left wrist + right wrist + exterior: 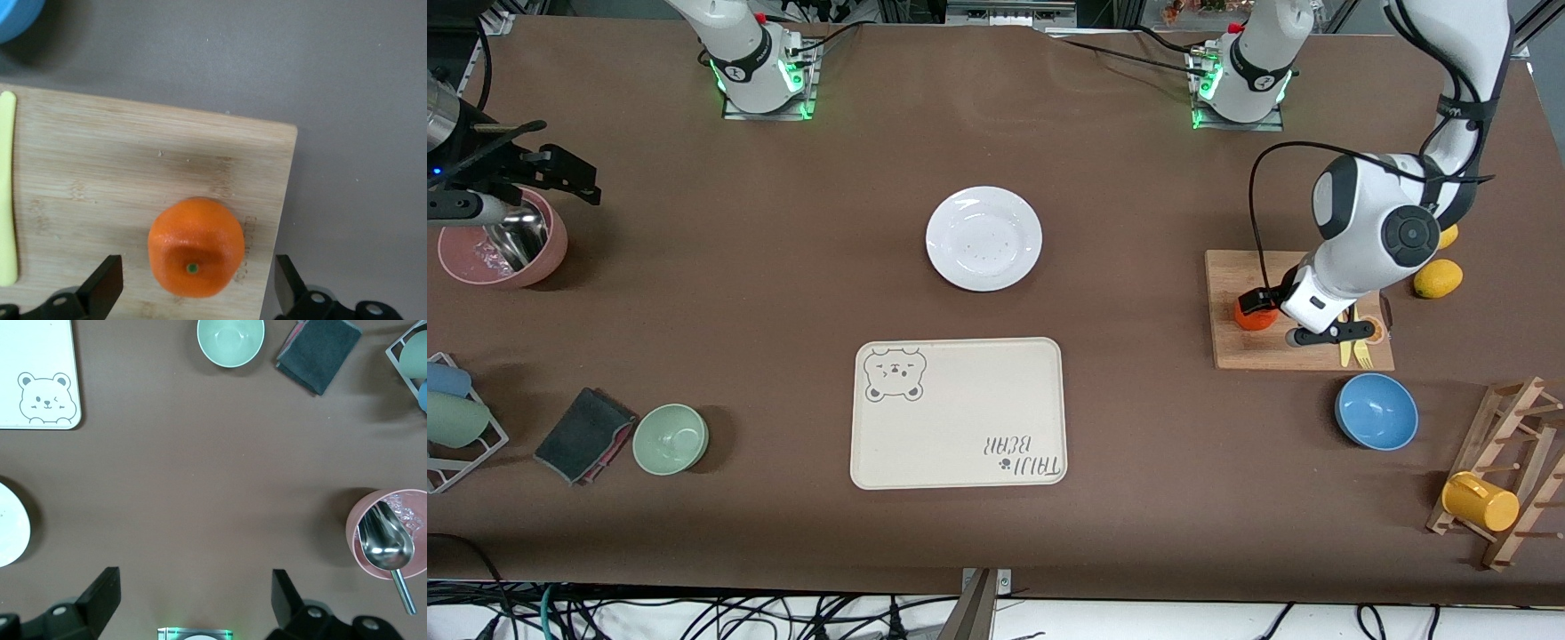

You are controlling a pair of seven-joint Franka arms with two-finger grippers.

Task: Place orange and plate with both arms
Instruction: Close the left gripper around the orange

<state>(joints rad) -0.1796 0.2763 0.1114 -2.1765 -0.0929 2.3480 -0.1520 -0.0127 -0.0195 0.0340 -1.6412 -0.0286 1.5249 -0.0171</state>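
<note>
Orange-red, the orange [195, 247] sits on the wooden board [133, 173], left gripper [195, 290] over it, jaws spread either side. Right gripper [193, 603] waits, jaws apart, above the table [783, 267]; plate [983, 237] mid-table.

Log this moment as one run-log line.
left gripper: open, straddling orange on cutting board | right gripper: open, waiting above table | plate: untouched, mid-table

The brown table [783, 293] carries the plate [983, 238], a cream bear tray [959, 412], a wooden board [1298, 311], a blue bowl [1376, 411], a green bowl [671, 438], a pink bowl [507, 240], a dark cloth [583, 435] and two lemons [1438, 278].
</note>
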